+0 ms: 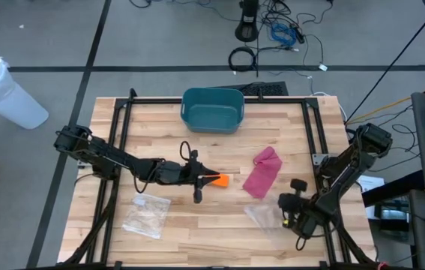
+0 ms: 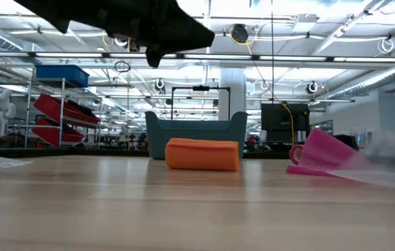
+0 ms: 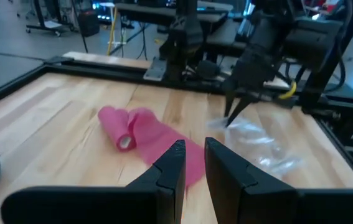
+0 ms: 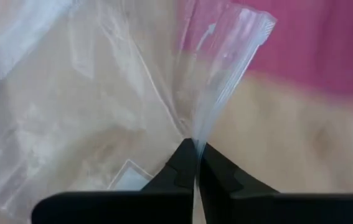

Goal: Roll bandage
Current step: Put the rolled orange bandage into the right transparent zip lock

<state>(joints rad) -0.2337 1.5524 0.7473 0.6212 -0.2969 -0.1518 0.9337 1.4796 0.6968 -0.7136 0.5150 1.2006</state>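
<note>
Plastic bag [image 4: 101,112] pinched shut in the right gripper [image 4: 195,152]

Lift gently, lest film slip; left gripper [image 3: 192,163], slightly parted, apparently empty, hovers near the orange roll [image 3: 154,137].

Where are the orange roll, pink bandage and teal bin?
orange roll [image 2: 202,154], low view, middle of its front side.
pink bandage [image 1: 261,174], high view, centre of the loose cloth.
teal bin [image 1: 211,120], high view, its near wall.
</note>
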